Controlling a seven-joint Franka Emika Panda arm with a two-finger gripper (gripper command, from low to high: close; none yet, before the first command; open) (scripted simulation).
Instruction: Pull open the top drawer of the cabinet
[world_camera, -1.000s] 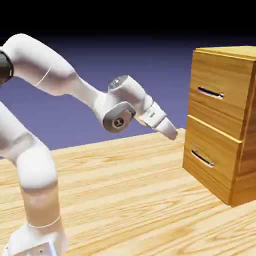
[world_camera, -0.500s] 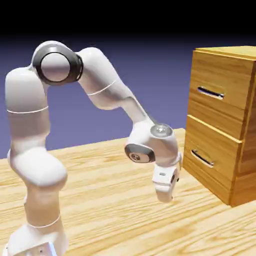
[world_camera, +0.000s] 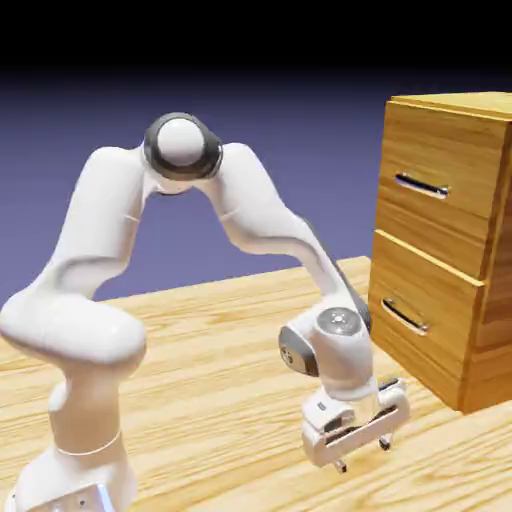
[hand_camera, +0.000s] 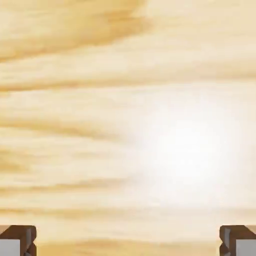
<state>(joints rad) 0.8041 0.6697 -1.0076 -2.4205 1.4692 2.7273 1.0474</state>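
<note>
Wood grain, warm orange-brown, covers the top drawer (world_camera: 440, 155), shut in the upper half of the cabinet (world_camera: 425, 250) at the exterior view's right, a slim silver handle (world_camera: 422, 186) across its front. My claw (world_camera: 364, 455) is spread wide, fingertips well apart, holding nothing. It points down over the pale surface (world_camera: 220, 400), lower than that handle and to the exterior view's left of the cabinet, with bare wood between its fingertips in the hand view.
</note>
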